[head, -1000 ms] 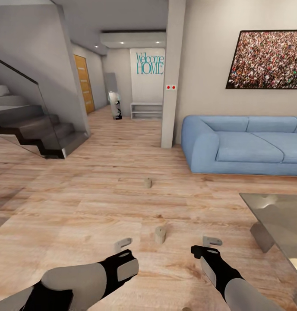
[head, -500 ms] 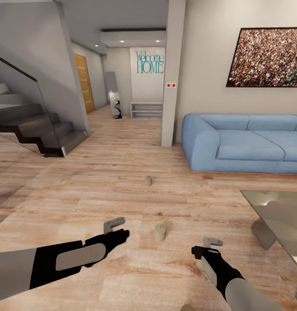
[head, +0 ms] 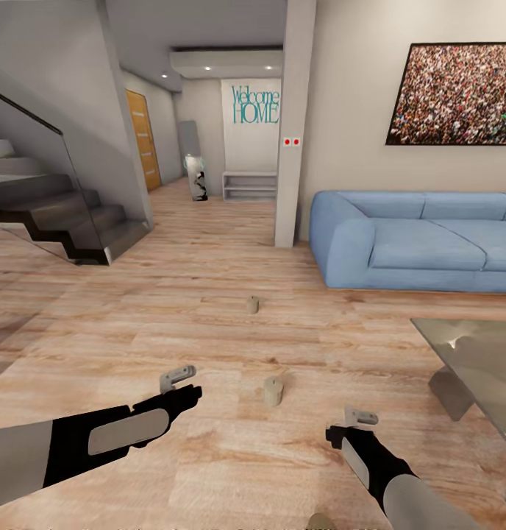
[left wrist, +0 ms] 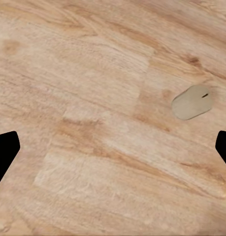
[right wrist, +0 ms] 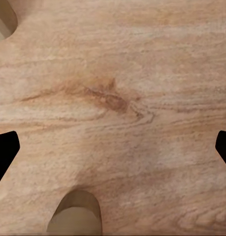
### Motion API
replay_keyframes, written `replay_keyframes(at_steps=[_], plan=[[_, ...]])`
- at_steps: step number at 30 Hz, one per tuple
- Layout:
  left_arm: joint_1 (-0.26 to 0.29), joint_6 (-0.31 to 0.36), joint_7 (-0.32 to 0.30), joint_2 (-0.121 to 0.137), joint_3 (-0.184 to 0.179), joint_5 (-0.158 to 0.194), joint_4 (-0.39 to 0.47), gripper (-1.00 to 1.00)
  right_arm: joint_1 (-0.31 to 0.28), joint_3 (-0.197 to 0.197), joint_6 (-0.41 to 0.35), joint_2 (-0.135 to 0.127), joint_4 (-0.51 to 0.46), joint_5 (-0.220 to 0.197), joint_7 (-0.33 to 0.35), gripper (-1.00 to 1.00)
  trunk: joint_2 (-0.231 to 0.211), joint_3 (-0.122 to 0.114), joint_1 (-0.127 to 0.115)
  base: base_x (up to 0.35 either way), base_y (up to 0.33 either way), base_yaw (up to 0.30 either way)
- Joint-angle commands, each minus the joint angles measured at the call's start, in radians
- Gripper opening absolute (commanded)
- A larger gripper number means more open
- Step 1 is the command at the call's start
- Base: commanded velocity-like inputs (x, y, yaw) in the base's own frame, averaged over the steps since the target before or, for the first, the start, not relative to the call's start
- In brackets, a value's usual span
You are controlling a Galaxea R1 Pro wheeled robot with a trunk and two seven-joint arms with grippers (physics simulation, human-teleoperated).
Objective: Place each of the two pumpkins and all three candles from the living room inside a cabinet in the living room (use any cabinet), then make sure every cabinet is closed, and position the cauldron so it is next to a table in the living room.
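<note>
Floor: pale wood-plank flooring runs through the room and carries all the candles.
Sofa: long blue fabric sofa against the right wall, under a wide framed crowd picture.
Stairs: dark grey steps with a glass side panel at the left.
Table: low table with a glossy grey reflective top and a slab leg, at the right edge, well apart from the candles.
Writing: teal letters "Welcome HOME" on the far white wall; nothing else can be read.
Left hand: black-and-grey left hand hovers over the floor, fingers spread wide with only planks between them; the near candle lies off to one side in the left wrist view.
Right hand: black right hand low over the floor, fingers spread apart, holding nothing.
Near candle: short tan-olive cylinder candle upright on the floor between the two hands, touching neither.
Far candle: second stubby tan candle upright farther out, toward the sofa.
Third candle: a tan candle top near the right hand in the right wrist view.
</note>
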State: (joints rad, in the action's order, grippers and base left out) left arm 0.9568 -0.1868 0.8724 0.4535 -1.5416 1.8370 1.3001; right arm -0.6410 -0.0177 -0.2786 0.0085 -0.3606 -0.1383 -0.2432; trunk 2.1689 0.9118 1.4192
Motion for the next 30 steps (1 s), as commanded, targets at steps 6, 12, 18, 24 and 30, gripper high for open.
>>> replay_keyframes(at_steps=[6,12,18,24,30], plan=[[0.002,-0.011,0.0,0.002,-0.003,0.008,0.002,1.0,0.0,-0.007,-0.015,0.002,0.045,-0.004,0.025,1.0,0.043,0.02,0.023,-0.002,0.0,0.0],[0.002,-0.011,0.0,0.002,-0.004,0.008,0.005,1.0,0.0,-0.01,-0.016,0.002,0.112,-0.002,0.051,1.0,0.085,0.039,0.046,-0.21,0.0,0.0],[0.002,-0.012,0.0,0.002,-0.005,0.008,0.007,1.0,0.0,-0.01,-0.016,0.005,0.12,0.001,0.054,1.0,0.127,0.057,0.069,-0.071,0.0,0.0],[0.002,-0.013,0.0,0.002,-0.004,0.008,0.008,1.0,-0.002,-0.011,-0.067,0.008,0.101,0.0,0.106,1.0,0.169,0.076,0.092,-0.007,0.0,0.0],[0.002,-0.013,0.0,0.002,-0.004,0.008,0.008,1.0,-0.064,-0.01,-0.276,0.028,0.02,0.001,0.129,1.0,0.211,0.095,0.115,0.0,0.0,0.0]])
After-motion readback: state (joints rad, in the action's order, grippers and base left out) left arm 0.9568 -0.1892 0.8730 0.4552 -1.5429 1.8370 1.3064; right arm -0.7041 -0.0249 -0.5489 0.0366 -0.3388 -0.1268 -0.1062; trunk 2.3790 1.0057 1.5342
